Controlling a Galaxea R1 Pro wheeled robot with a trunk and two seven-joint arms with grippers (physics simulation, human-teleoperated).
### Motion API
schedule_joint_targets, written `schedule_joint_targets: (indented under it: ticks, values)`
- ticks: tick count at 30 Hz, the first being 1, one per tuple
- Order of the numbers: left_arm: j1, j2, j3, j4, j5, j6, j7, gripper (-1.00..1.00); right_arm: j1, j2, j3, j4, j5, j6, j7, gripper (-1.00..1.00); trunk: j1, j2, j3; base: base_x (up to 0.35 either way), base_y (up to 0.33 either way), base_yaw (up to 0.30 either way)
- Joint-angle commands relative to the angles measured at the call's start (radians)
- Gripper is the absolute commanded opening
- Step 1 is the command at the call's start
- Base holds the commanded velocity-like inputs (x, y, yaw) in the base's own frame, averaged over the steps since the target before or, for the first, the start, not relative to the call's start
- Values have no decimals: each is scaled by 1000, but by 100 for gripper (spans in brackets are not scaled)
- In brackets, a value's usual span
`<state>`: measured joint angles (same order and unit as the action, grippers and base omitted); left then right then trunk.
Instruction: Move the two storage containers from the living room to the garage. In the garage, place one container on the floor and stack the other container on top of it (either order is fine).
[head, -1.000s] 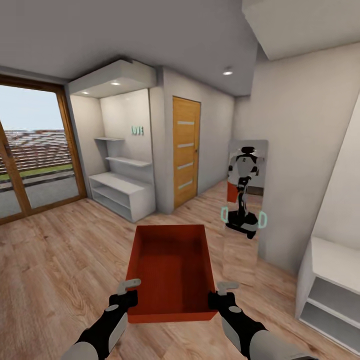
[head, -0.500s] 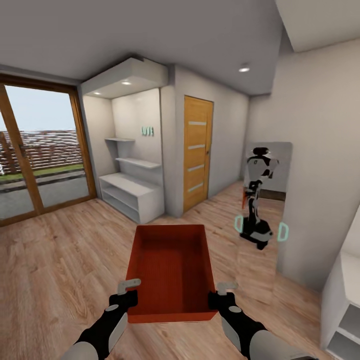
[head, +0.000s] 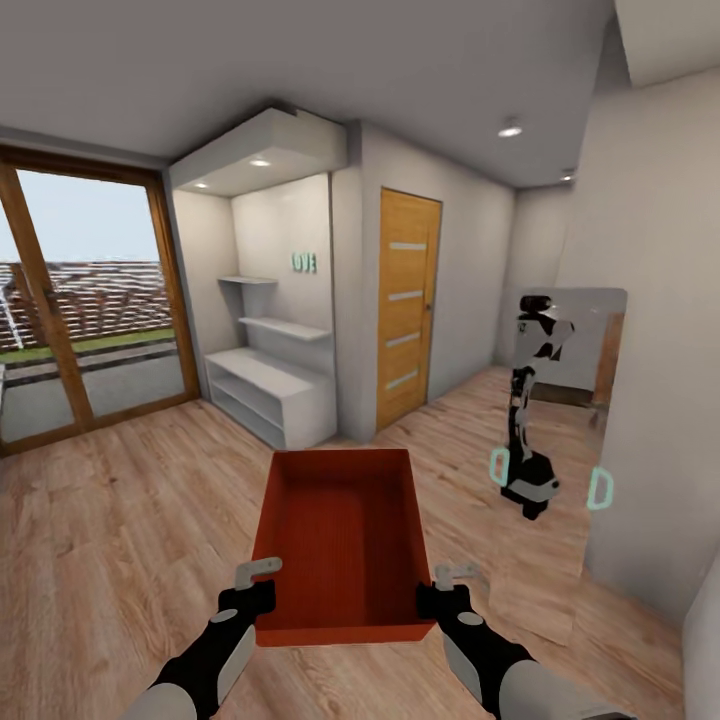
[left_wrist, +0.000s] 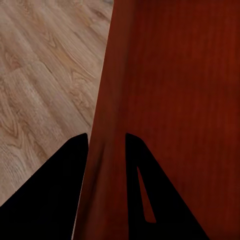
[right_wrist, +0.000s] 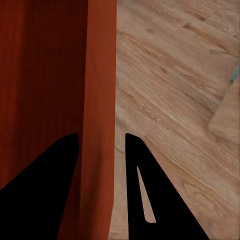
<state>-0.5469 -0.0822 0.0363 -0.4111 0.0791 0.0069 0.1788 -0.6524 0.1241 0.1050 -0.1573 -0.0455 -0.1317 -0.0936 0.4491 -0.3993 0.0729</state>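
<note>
The storage container (head: 343, 545) is held up over the wood floor (head: 110, 520), each side wall pinched by the left hand (head: 252, 583) and right hand (head: 445, 588). It is probably being carried; the garage must be found next.

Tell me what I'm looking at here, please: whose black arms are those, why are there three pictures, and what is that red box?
This is a simulated wheeled robot with two arms, steered by a person. The big picture comes from a camera on its head, looking down over both arms. The two small pictures come from cameras near each gripper, looking along its two dark fingers. The left gripper pinches one side wall of an orange-red open storage container, and the right gripper pinches the opposite wall, so the box is carried between them above the wood plank floor. The box looks empty. Ahead are white shelves, a wooden door, and a mirror showing the robot's own reflection.
</note>
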Motion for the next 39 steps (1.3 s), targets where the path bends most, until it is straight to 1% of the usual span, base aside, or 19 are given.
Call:
schedule_joint_targets:
  ticks: [1, 39]
  values:
    - [-1, 19, 16, -6, -9, 0, 5, -100, 0, -9, -8, 4, -10, -3, -8, -100, 1, -1, 0, 321, 0, 1]
    - [0, 21, 15, -6, -9, 1, 5, -100, 0, -9, -8, 4, -10, -3, -8, -100, 1, -1, 0, 321, 0, 0]
